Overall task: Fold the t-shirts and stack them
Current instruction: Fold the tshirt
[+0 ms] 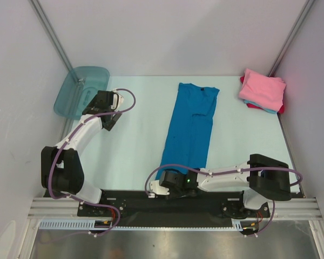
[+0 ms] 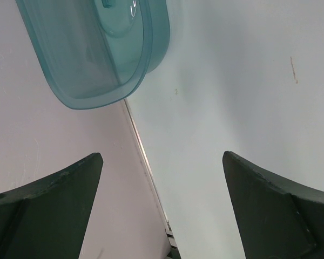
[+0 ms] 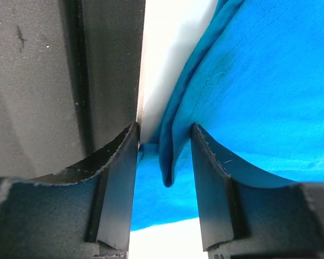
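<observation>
A bright blue t-shirt [image 1: 190,127] lies folded into a long strip down the middle of the table. My right gripper [image 1: 164,181] is low at its near end. In the right wrist view the fingers [image 3: 164,129] stand a little apart around a raised fold of the blue cloth [image 3: 259,81], with a gap on the left side. A folded pink t-shirt [image 1: 262,89] tops a stack at the far right, with light blue and red edges under it. My left gripper [image 1: 100,103] is open and empty at the far left, [image 2: 162,156] above the table's left edge.
A translucent teal plastic tub [image 1: 78,91] stands at the far left corner, just ahead of the left gripper [image 2: 97,48]. White walls close in the table on the left, back and right. The black base rail [image 1: 205,202] runs along the near edge.
</observation>
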Robot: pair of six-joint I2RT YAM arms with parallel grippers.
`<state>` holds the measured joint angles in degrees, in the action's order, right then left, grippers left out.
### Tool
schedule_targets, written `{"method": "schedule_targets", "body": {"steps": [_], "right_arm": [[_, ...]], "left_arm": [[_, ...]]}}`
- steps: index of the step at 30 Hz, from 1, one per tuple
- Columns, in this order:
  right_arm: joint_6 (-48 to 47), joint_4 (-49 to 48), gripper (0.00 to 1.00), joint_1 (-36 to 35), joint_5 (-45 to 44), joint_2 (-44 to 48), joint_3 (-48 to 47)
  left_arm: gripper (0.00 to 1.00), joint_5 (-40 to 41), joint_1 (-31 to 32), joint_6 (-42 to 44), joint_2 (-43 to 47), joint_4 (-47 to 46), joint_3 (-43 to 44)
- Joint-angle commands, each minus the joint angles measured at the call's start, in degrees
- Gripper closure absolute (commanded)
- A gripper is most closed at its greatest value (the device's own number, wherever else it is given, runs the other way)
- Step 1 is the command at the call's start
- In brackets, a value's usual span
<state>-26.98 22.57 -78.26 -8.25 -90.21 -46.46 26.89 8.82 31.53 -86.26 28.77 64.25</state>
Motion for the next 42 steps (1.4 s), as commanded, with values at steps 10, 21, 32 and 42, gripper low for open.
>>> {"method": "schedule_targets", "body": {"steps": [10, 21, 32, 42], "right_arm": [[-0.79, 4.94, 1.00, -1.81, -0.63, 2.67, 0.05], [-1.67, 6.87, 1.00, -4.18, 0.78, 4.26, 0.49], [-4.04, 3.37, 1.00, -4.18, -6.68, 4.87, 1.80], [-10.28, 3.09, 1.00, -1.63, -15.30, 7.24, -2.22]], "left_arm": [[0.00, 1.23, -0.12, 0.73, 2.41, -1.18, 0.09], [0.00, 1.85, -0.12, 0.73, 2.15, -1.18, 0.26], [0.00, 2.02, -0.03, 0.82, 1.71, -1.26, 0.44], [0.00, 2.20, 0.23, 0.73, 0.74, -1.26, 0.88]]}}
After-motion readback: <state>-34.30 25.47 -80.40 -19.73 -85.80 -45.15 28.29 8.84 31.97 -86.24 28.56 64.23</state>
